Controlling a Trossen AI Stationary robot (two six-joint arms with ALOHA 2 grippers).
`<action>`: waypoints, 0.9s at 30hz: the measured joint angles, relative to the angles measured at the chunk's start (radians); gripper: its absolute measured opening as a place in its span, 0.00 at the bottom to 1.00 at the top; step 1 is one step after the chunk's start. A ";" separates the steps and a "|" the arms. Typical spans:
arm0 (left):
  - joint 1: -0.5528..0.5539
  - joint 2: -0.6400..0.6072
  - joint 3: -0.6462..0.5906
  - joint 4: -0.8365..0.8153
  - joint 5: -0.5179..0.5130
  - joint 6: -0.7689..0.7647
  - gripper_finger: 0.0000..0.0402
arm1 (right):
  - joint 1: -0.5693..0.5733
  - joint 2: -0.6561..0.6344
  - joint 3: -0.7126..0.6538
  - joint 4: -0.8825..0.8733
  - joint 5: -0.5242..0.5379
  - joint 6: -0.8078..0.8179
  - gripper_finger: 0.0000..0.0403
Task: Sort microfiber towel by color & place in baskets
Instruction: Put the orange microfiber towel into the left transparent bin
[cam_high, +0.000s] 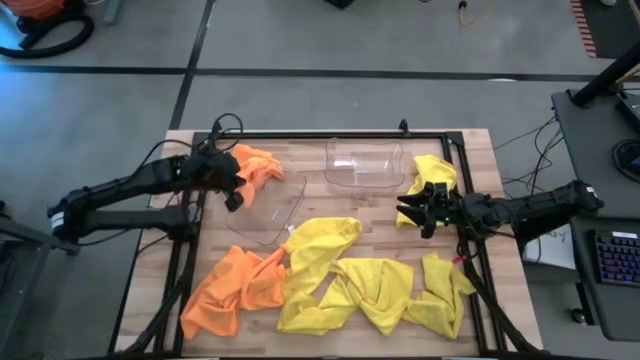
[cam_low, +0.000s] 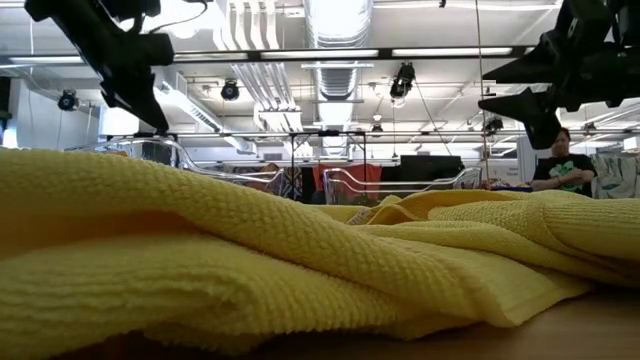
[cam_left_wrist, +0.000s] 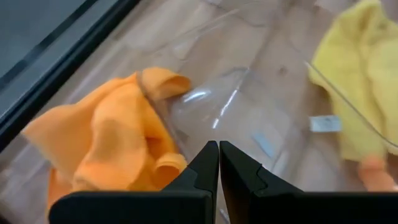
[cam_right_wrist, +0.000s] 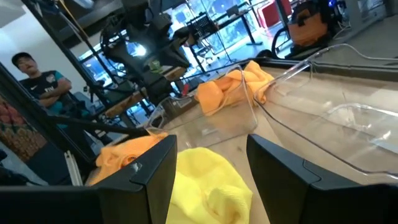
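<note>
My left gripper (cam_high: 235, 192) (cam_left_wrist: 219, 163) is shut and raised over the left end of a tilted clear basket (cam_high: 272, 210) (cam_left_wrist: 249, 106). An orange towel (cam_high: 256, 165) (cam_left_wrist: 118, 137) lies bunched against that basket's far-left corner. A second clear basket (cam_high: 366, 163) stands farther right. My right gripper (cam_high: 410, 212) (cam_right_wrist: 211, 165) is open and raised, above the near edge of a yellow towel (cam_high: 436, 176) (cam_right_wrist: 205, 186). Crumpled yellow towels (cam_high: 370, 285) and another orange towel (cam_high: 235, 285) lie along the table's near side.
A black metal frame (cam_high: 330, 133) runs around the wooden table top. In the low view, yellow towel folds (cam_low: 300, 260) fill the foreground and both grippers hang high above. A person (cam_right_wrist: 37, 81) stands in the room beyond the table.
</note>
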 joint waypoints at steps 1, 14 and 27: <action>0.019 0.005 0.000 0.003 -0.002 0.001 0.00 | 0.000 0.002 0.000 0.000 0.000 0.000 0.47; 0.119 0.027 0.000 -0.002 -0.036 0.044 0.23 | 0.000 0.006 0.000 -0.007 0.000 0.002 0.47; 0.119 0.128 -0.022 0.016 -0.105 0.350 0.38 | 0.000 0.006 -0.002 -0.057 0.000 0.002 0.47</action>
